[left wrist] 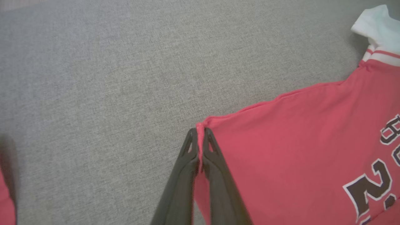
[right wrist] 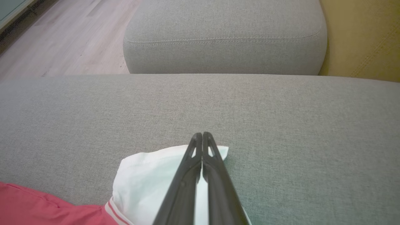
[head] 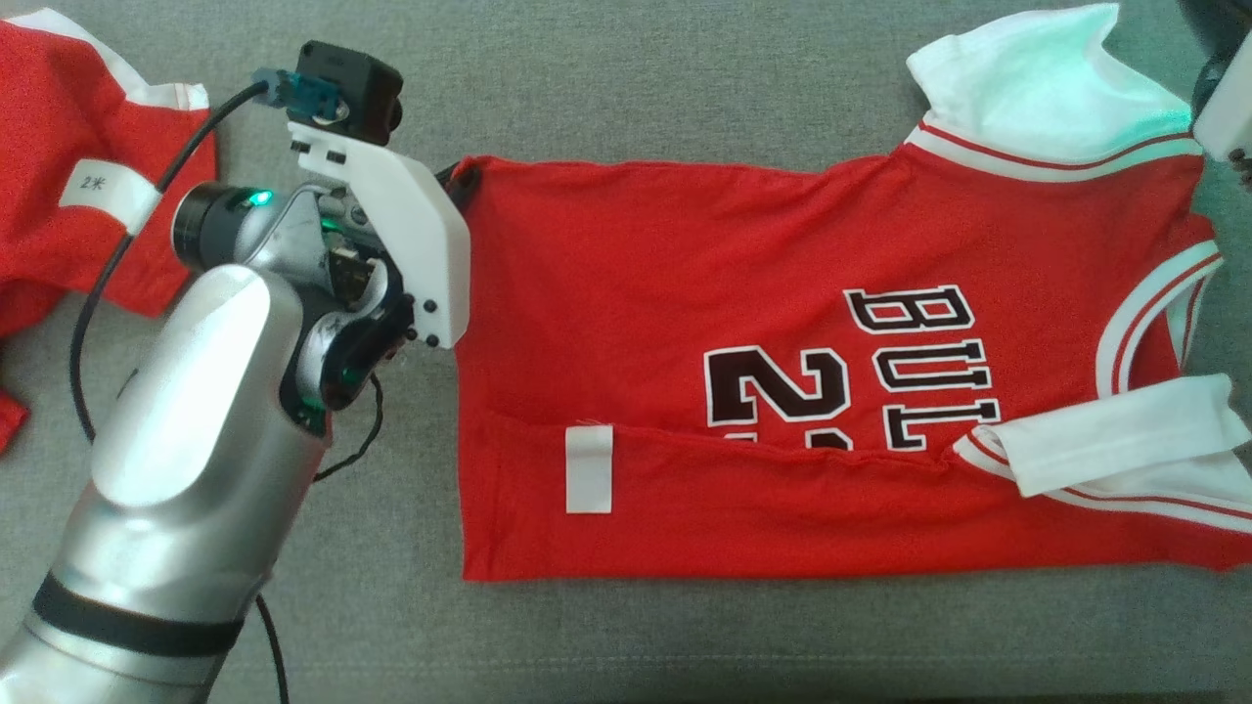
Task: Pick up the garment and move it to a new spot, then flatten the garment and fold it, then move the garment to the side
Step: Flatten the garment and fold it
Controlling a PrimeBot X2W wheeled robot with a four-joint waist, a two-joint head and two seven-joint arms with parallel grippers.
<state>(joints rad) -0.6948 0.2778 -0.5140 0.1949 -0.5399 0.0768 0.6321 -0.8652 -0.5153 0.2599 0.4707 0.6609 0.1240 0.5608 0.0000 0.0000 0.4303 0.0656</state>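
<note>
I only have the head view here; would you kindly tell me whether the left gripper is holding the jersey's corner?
Observer: Yes; the left gripper is shut on the jersey at its hem corner.
Operator: Thank you. And the right one?
Observer: The right gripper is shut, with white sleeve cloth under its fingers.
Operator: What lies beyond that sleeve?
Observer: Bare grey sofa seat, then another cushion and wooden floor.
</note>
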